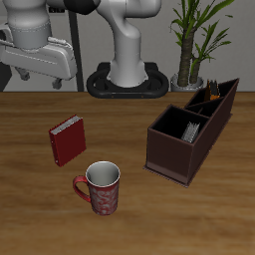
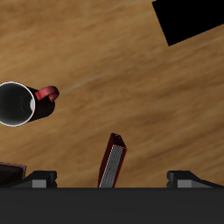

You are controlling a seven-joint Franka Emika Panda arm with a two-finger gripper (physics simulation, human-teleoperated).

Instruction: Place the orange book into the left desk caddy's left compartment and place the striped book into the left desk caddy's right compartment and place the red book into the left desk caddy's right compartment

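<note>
Nearest the front edge: red patterned ceramic mug [image 1: 103, 188] with white interior, upright on the wooden table [image 1: 40, 209], handle pointing away from the caddy

Thin dark red book [image 1: 68, 140], pale page edge, standing upright on the table just behind the mug, apart from it. Wrist view shows the same book [image 2: 112, 162] edge-on, directly below the claw, between the finger lines

Long dark brown open-topped desk caddy [image 1: 189, 131] well apart from the book, across the table. Grey-and-black striped book [image 1: 191, 129] sits in its large square compartment [image 1: 181, 126]; orange book [image 1: 210, 98] sits in the narrow slanted-divider compartment [image 1: 213, 97] at the taller end

Gripper [image 2: 112, 179]: only the two fingertips [image 2: 40, 178] show in the wrist view, set wide apart, jaws spread. Nothing held, nothing touched; both tips are clear of the red book. Arm is high over the table, claw itself at the upper left of the exterior view
</note>
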